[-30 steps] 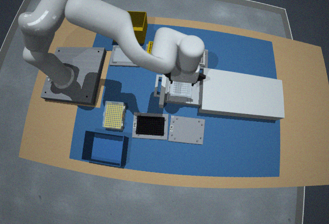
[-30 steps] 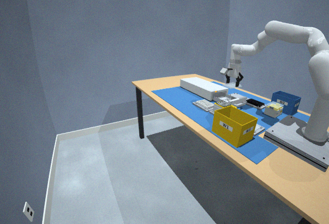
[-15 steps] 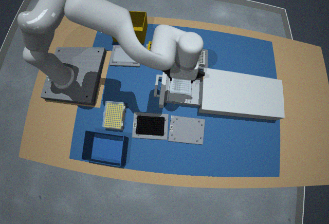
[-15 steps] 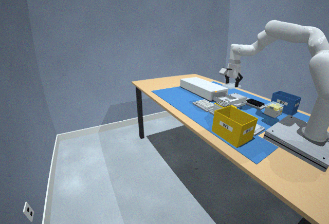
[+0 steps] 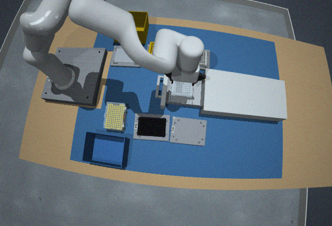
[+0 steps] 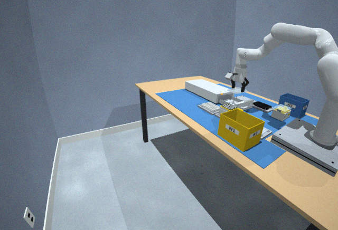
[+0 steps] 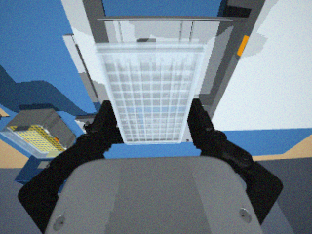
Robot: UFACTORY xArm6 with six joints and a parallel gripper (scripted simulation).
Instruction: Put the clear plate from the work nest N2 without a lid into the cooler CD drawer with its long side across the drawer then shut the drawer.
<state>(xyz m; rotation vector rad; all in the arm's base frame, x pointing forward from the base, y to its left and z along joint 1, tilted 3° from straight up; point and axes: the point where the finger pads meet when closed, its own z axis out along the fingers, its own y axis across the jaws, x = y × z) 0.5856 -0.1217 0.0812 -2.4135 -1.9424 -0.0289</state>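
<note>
Black two-finger hand [image 7: 155,128] is clenched on the clear gridded well plate [image 7: 152,93], one finger on each long edge, at frame centre in the wrist view. Plate hangs right over the pulled-out grey drawer [image 5: 196,96] of the white box-shaped cooler [image 5: 244,95], mid-frame in the top view. Its long axis looks to run across the drawer, so the coming move is likely straight down between the ribs. Grey N2 nest [image 5: 188,131] sits bare on the tabletop, lower centre.

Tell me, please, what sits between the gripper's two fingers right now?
The clear plate, gripped by its long sides by the gripper above the open drawer; the wrist view shows it best.
</note>
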